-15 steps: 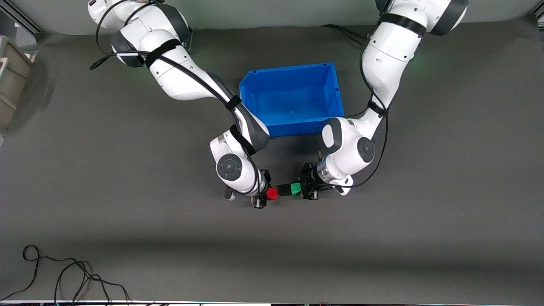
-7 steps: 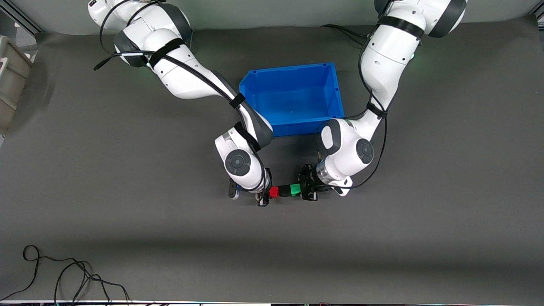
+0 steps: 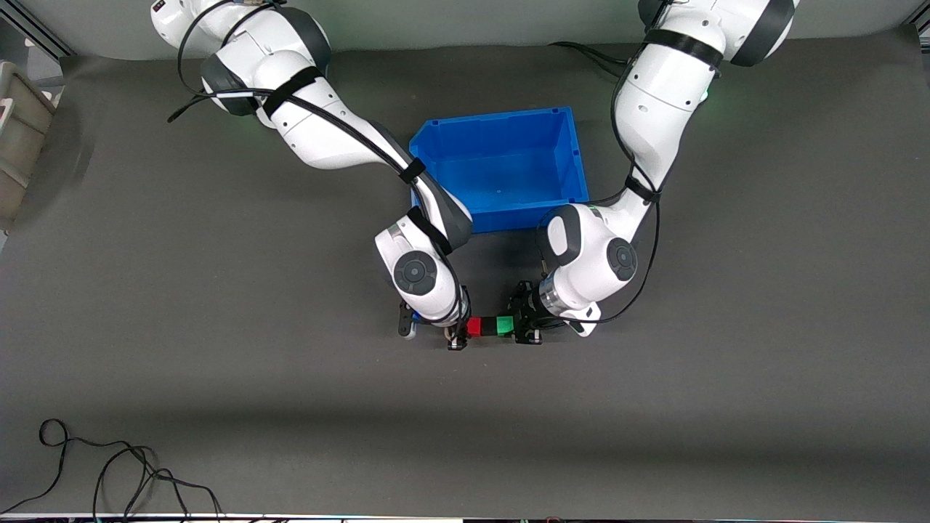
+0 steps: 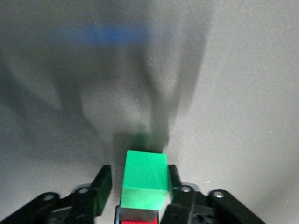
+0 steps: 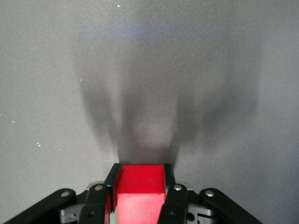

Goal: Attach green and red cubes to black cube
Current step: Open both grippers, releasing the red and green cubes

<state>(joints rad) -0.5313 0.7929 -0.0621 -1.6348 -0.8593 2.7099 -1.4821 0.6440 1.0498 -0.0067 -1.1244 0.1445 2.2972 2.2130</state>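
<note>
The red cube (image 3: 474, 327), black cube (image 3: 488, 327) and green cube (image 3: 505, 325) sit in one touching row, black in the middle, over the table in front of the blue bin. My right gripper (image 3: 461, 330) is shut on the red cube (image 5: 140, 186), its fingers tight on both sides (image 5: 140, 179). My left gripper (image 3: 520, 327) is around the green cube (image 4: 145, 177). One finger lies against the cube and the other stands off it with a gap (image 4: 139, 179). The black cube (image 4: 138, 214) and a sliver of red show beneath the green.
An empty blue bin (image 3: 501, 218) stands just farther from the camera than the cubes, between the two arms. A beige container (image 3: 14, 145) sits far out on the right arm's side. A black cable (image 3: 109, 472) lies near the front edge.
My right gripper carried the red cube toward the left arm's end until it met the black cube. The gap between red and black has closed. The left gripper barely shifted.
</note>
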